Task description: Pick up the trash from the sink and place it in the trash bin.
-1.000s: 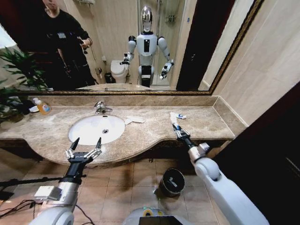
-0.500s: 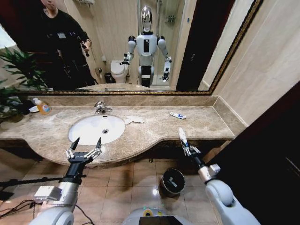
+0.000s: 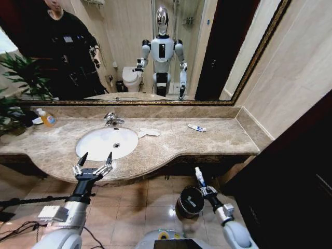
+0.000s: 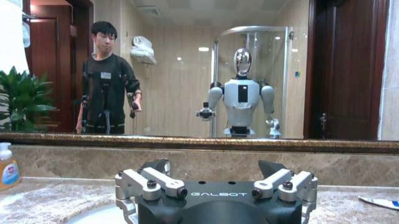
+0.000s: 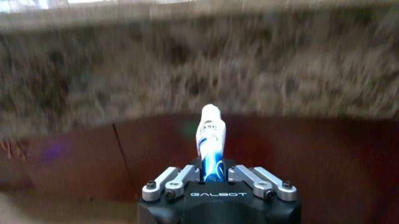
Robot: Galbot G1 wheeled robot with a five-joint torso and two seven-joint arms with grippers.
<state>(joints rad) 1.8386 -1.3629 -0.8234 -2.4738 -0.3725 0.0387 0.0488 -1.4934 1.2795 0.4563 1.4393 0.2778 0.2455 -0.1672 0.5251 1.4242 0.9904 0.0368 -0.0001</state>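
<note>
Right claw [image 3: 203, 185]: I grip a white-blue tube [image 3: 198, 176], beside the bin [image 3: 189, 201].
Left claw [image 3: 93, 165]: fingers spread, nothing held, before the sink [image 3: 106, 142].

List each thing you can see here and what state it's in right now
Right gripper: shut on a tube, beside the bin.
Left gripper: open, at the counter's front edge.
Bin: upright on the floor.
Sink: nothing in the bowl.
Second tube: lying on the counter.
Paper: lying on the counter.

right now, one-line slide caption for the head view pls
Right gripper holds a white-and-blue tube beside the trash bin; open left gripper waits before the sink.
</note>
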